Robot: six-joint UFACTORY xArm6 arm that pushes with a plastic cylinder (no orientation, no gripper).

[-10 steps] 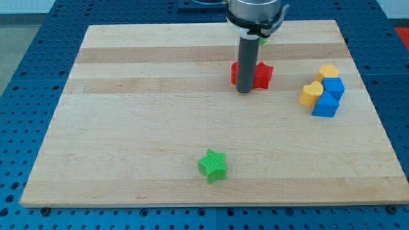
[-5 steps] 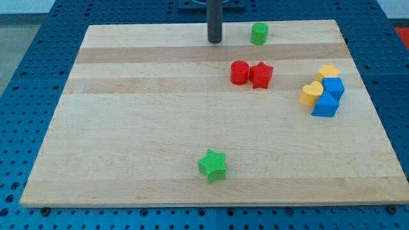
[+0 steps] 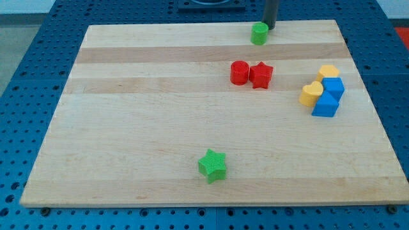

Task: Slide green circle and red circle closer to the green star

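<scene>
Green circle (image 3: 259,33), my tip (image 3: 270,27) just upper-right

— What does the frame cut off?
— The rod above my tip (image 3: 270,27); its upper length leaves the view's top edge.
— Anything hidden?
— The blue blocks (image 3: 328,96) overlap; their shapes cannot be confirmed. The yellow blocks (image 3: 317,85) are partly covered by them.

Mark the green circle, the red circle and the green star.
green circle (image 3: 259,34), camera view, front side.
red circle (image 3: 239,72), camera view, front side.
green star (image 3: 212,165), camera view, centre of its top.
</scene>
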